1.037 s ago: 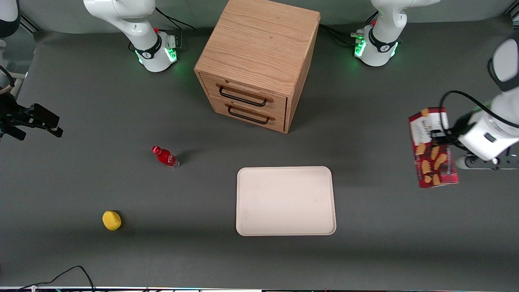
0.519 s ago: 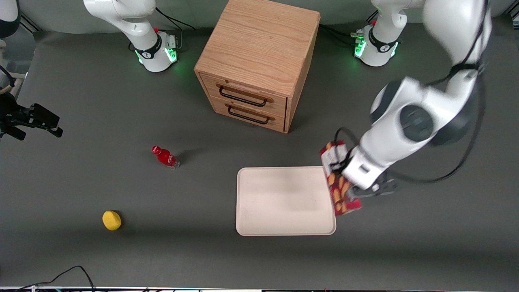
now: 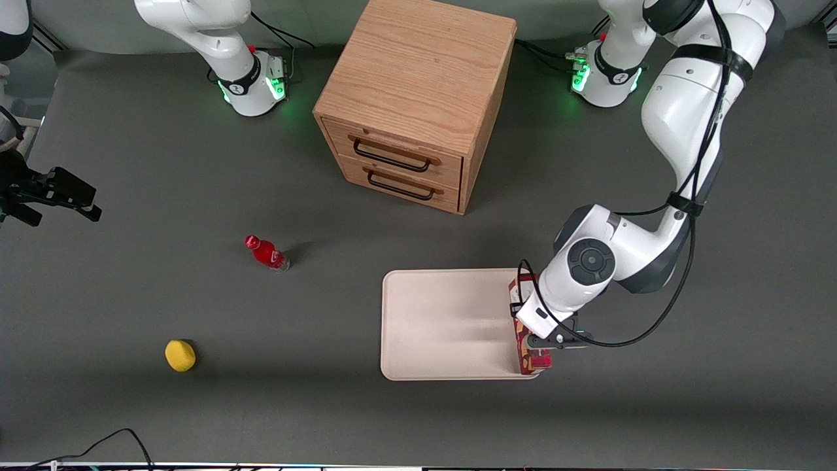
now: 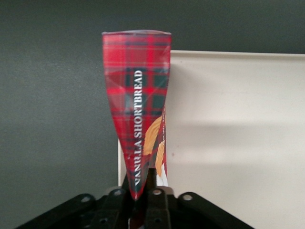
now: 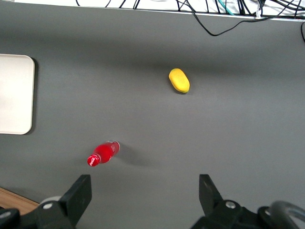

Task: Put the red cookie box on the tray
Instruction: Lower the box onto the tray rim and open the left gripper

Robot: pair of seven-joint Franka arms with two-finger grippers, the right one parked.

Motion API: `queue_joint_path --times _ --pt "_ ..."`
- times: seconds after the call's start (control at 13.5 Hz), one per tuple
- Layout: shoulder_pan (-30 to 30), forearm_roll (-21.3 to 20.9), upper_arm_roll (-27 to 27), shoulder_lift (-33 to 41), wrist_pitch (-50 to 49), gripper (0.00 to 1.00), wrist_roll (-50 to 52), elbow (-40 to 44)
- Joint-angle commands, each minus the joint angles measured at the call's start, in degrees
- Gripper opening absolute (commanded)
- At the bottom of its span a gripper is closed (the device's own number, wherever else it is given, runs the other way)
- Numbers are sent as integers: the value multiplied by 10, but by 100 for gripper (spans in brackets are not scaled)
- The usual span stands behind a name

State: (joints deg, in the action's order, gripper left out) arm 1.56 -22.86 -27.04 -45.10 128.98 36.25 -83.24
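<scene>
The left arm reaches from its base down in a folded bend, its wrist tilted downward over the tray's (image 3: 444, 324) edge toward the working arm's end of the table. Its gripper (image 3: 537, 341) sits just above that edge, fingers (image 4: 155, 200) clamped on the red cookie box (image 4: 137, 124).

Red/green tartan cookie box (image 4: 137, 102) w/ white lettering; cream tray (image 3: 444, 320); fingers (image 4: 116, 208) prob. black.
</scene>
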Motion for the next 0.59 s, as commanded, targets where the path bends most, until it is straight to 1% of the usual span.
queue_joint_path --times 0.0,0.15,0.22,0.3,0.37,0.52 --pt "-4 -14 -2 26 -10 100 15 -16" --pt "-9 -8 -3 38 -22 100 13 -16" --pt "-14 -5 -5 54 -62 100 7 -18" --pt "-23 7 -12 79 -111 100 5 -18" --pt "-32 41 -16 115 -156 100 -1 -18" --pt "-47 110 -2 194 -248 100 -70 -15"
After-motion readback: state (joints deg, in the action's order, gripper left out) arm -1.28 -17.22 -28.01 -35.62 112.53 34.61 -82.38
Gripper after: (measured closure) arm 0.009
